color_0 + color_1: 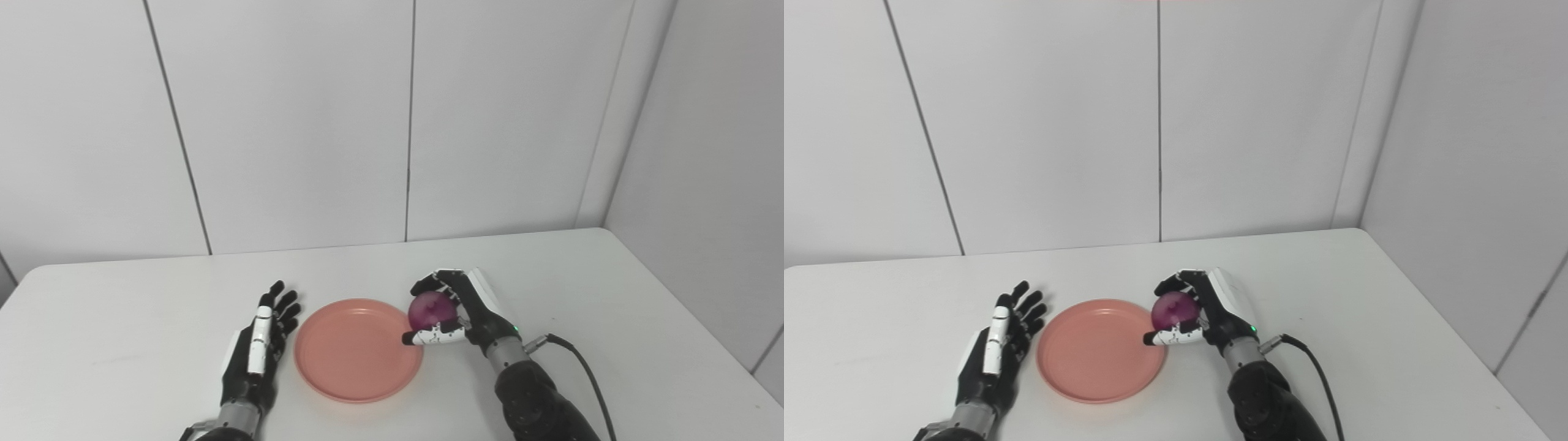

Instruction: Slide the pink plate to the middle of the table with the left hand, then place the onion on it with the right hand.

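Note:
The pink plate (355,352) lies flat on the white table (612,288), near the front middle. My right hand (462,309) is shut on the purple onion (432,309) and holds it just above the plate's right rim. My left hand (260,343) is open and empty, fingers straight, resting just left of the plate without touching it. In the right eye view the onion (1176,310) is at the plate's (1096,352) right edge.
A black cable (582,367) runs from my right wrist toward the front edge. White wall panels (294,122) stand behind the table and along its right side.

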